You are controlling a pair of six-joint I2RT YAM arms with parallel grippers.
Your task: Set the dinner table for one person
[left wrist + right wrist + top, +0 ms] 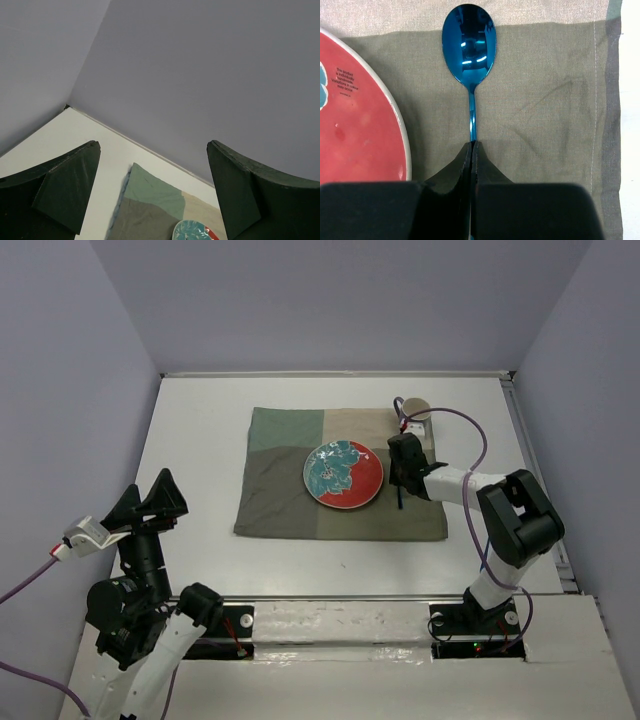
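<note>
The white dinner table (200, 420) carries an olive-green patch placemat (275, 490) with a red and teal plate (343, 474) on it. My right gripper (404, 472) is just right of the plate, over the placemat. In the right wrist view it (472, 145) is shut on the handle of a shiny blue spoon (469, 42), bowl pointing to the far side, beside the plate's rim (355, 115). I cannot tell whether the spoon touches the cloth. My left gripper (150, 502) is open and empty, raised at the near left; its view shows the placemat (150, 200).
A beige cup (417, 409) stands at the placemat's far right corner, partly behind the right wrist. The right arm's purple cable (478, 445) loops over the table's right side. Lavender walls (60, 390) border the table.
</note>
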